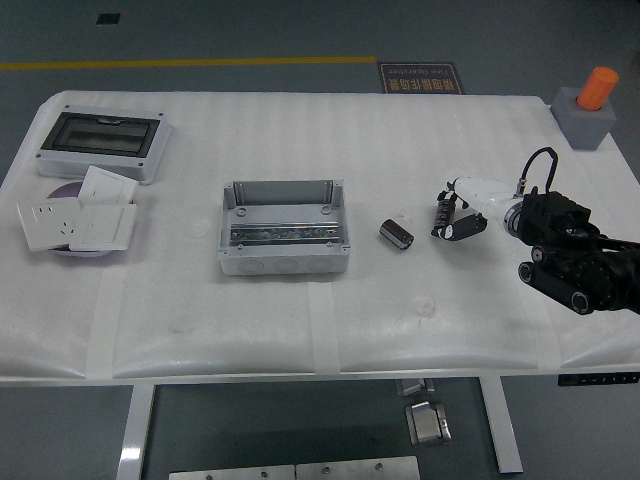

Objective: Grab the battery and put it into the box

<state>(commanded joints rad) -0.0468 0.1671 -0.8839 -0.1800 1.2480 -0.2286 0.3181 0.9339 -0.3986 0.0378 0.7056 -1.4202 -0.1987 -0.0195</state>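
One battery (396, 233) lies on the white desk (300, 320), just right of the box (284, 227). The right hand (462, 209) is near it, on its right, not touching, with fingers loose and holding nothing.

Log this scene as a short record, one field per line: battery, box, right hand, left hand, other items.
battery: lying on the table, right of the box, untouched
box: open grey box, mid-table, no battery inside
right hand: just right of the battery, holding nothing, fingers relaxed
left hand: out of view
other items: cover with dark window far left; white socket plates below it; orange cylinder on grey block, far right
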